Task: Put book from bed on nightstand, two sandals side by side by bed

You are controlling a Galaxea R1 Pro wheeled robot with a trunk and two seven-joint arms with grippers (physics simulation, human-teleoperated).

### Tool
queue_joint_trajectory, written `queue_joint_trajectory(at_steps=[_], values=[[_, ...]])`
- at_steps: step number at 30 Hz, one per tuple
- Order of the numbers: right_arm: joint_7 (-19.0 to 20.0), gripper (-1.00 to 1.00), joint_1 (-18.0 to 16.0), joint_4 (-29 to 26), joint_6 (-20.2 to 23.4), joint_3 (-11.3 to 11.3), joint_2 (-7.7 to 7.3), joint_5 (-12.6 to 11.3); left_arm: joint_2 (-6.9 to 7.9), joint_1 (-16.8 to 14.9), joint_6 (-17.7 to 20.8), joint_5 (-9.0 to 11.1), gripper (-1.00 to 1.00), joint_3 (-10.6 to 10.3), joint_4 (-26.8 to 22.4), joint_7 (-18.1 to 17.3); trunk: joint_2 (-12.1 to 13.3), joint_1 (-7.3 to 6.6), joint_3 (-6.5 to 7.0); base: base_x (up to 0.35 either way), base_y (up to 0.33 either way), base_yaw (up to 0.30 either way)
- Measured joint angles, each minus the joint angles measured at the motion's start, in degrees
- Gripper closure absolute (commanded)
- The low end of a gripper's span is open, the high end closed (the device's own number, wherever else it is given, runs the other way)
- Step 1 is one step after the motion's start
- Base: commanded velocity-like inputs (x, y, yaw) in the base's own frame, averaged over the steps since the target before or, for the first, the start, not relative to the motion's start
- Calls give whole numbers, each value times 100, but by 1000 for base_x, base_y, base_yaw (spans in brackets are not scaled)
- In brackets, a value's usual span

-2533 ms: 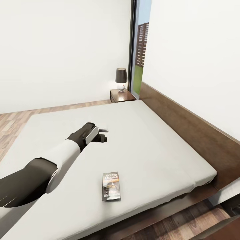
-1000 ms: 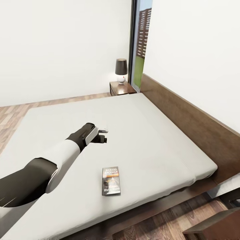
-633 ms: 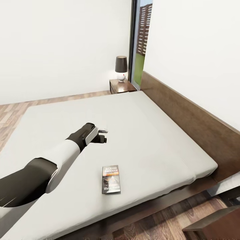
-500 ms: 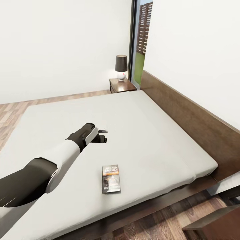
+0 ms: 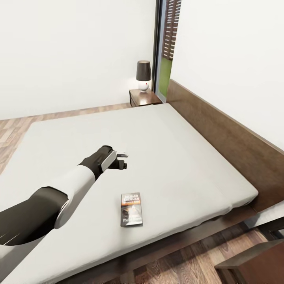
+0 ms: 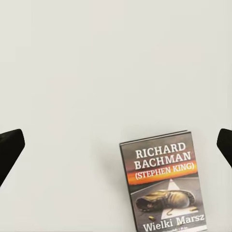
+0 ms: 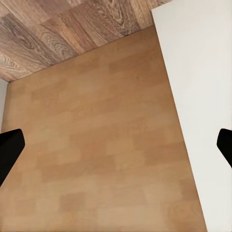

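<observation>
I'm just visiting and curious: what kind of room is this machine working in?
Most likely a bedroom. A large bed with a dark wooden headboard takes up most of the room, a small nightstand with a lamp stands in the far corner, and a book lies on the mattress.

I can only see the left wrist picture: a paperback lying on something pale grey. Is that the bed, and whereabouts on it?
Observer: Yes. The head view shows the book lying flat on the bed, close to its near edge.
Operator: Where could it be put down?
Observer: A nightstand stands at the bed's far corner beside the headboard, with a lamp on top.
Operator: And the other arm?
Observer: The right gripper is open over a light-brown wooden surface, with nothing between its fingers.
</observation>
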Motion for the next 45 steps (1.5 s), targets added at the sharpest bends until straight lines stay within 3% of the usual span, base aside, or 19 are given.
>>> queue_joint_trajectory(at_steps=[17, 32, 45], values=[[-7, -100, 0, 0, -15, 0, 50, 0, -45, 6, -31, 31, -100, 8, 0, -29, 0, 0, -161, 0, 0, 0], [-7, -100, 0, -8, -18, 8, 110, 7, -47, 7, -74, 58, -100, 11, -5, -316, 0, 0, -303, 0, 0, 0], [-7, -100, 0, -9, -18, 15, 116, 8, -50, 7, -345, 38, -100, 8, -5, -327, 0, 0, -426, 0, 0, 0]])
